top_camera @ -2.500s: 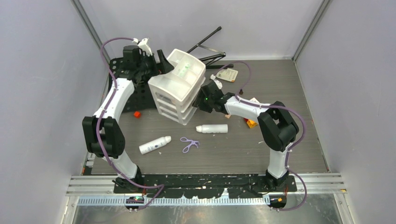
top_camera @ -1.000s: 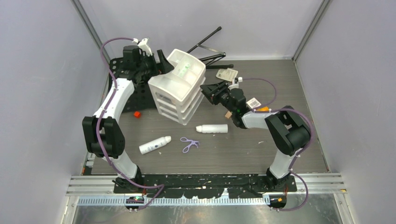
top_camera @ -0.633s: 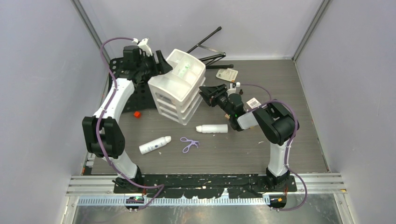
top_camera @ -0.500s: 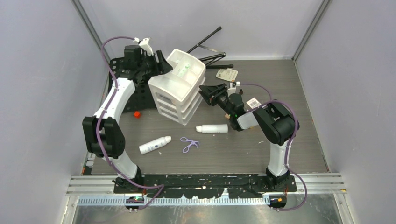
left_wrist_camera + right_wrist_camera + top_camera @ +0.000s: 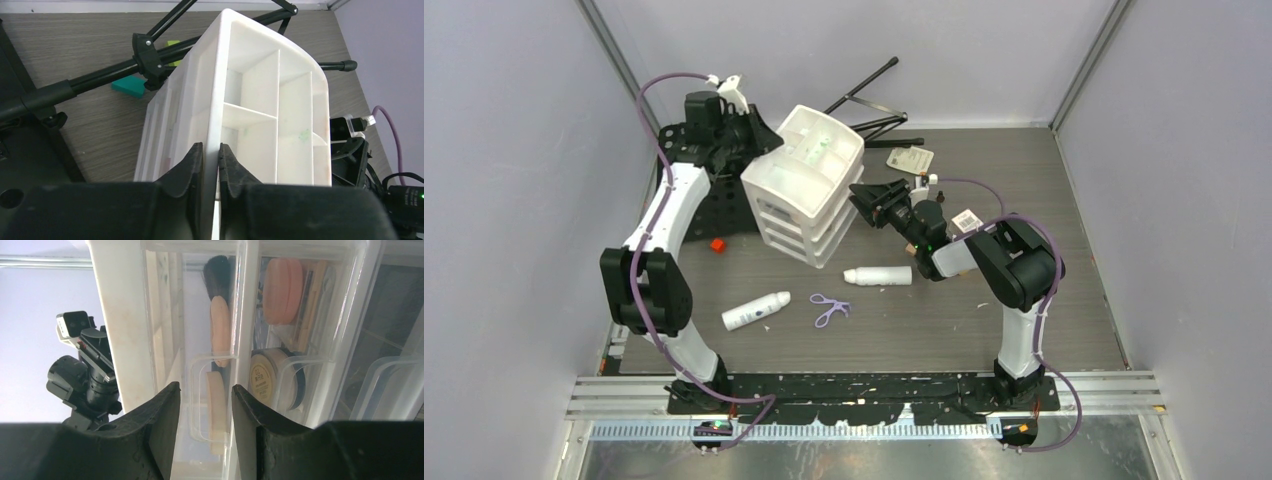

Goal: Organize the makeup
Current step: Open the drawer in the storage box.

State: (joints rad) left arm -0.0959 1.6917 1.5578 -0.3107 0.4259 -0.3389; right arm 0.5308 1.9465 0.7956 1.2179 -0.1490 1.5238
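1. Left tool [image 5: 210, 150] is clamped hard on the top rim of the white organizer [image 5: 804, 190], fingers pinched on either side of the wall.
2. The organizer sits upright, towards the far-left corner of the counter [image 5: 1044, 160].
3. Right tool [image 5: 201, 395] is right up at the clear drawer fronts, fingers apart and a drawer pull showing in the gap. I can't tell whether they touch it.
4. Behind those fronts is the stowed makeup: a pink compact [image 5: 282, 290], a black brush [image 5: 216, 270] and a tan compact [image 5: 262, 379].
5. Mid-counter, a white bottle [image 5: 879, 275] lies on its side just in front of the organizer.
6. A second bottle [image 5: 756, 311] lies further left, closer to the near edge.
7. A purple loop [image 5: 829, 308] lies between the two.
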